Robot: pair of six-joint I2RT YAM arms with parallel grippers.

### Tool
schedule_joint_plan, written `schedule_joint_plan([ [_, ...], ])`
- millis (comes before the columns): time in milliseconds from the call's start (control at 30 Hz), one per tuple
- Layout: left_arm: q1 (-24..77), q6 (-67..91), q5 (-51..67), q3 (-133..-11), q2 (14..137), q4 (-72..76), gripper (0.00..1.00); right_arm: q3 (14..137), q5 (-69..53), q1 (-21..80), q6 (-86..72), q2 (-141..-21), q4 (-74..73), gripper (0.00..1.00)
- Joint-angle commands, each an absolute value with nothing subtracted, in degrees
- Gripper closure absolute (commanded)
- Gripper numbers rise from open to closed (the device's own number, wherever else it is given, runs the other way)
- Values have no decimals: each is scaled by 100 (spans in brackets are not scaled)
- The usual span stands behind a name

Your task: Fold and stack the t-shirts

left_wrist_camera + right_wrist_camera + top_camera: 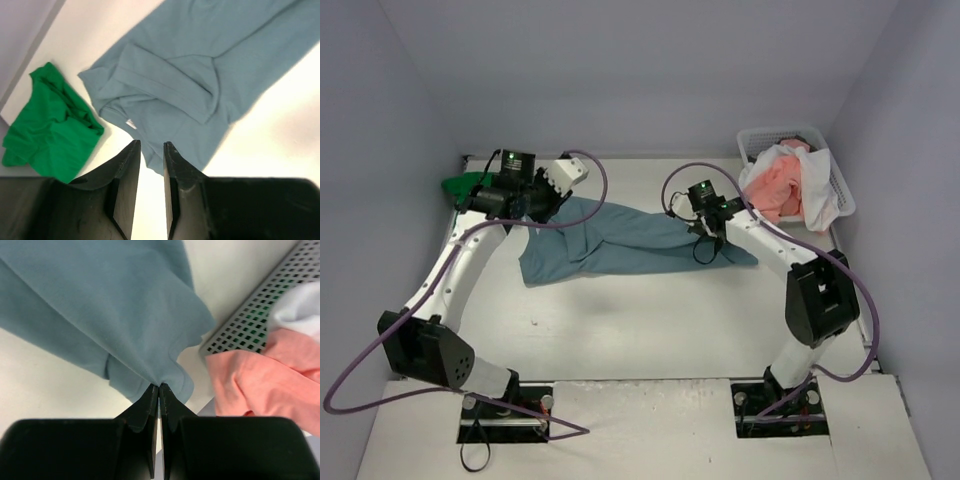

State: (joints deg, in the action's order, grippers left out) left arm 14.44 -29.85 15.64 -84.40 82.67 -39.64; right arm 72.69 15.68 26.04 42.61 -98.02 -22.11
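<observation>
A light blue t-shirt (620, 240) lies spread across the middle of the table, partly folded, with a sleeve doubled over near its left end (200, 60). My right gripper (708, 235) (159, 385) is shut on a bunched edge at the right end of this shirt (90, 305). Over the shirt's left end, my left gripper (546, 203) (151, 144) has its jaws a little apart with nothing between them; the cloth lies well below the tips. A bright green t-shirt (460, 184) (50, 125) lies crumpled at the far left by the wall.
A white mesh basket (840, 180) (250, 315) stands at the back right. A salmon pink t-shirt (775, 185) (260, 375) and a white one (815, 190) (300, 310) spill over its rim. Walls close in on the left, back and right.
</observation>
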Motion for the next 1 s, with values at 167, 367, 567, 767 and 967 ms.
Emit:
schedule_joint_plan([
  [167, 1397, -3076, 1837, -8156, 7910, -4262, 79, 6874, 1951, 2839, 4535, -9589, -2312, 100],
  [367, 1397, -3015, 1890, -8200, 7919, -4386, 79, 6741, 2267, 2874, 4553, -9764, -2312, 62],
  [567, 1397, -2953, 1828, -8025, 7998, -4377, 79, 6996, 2250, 2865, 4456, -9791, -2320, 55],
  [767, 1397, -2839, 1863, -7691, 8086, -4097, 80, 7338, 1601, 2830, 4114, -10054, -2285, 69],
  [967, 1397, -2655, 1819, -7462, 8533, -3621, 83, 7690, 1161, 2795, 3894, -10502, -2224, 70],
])
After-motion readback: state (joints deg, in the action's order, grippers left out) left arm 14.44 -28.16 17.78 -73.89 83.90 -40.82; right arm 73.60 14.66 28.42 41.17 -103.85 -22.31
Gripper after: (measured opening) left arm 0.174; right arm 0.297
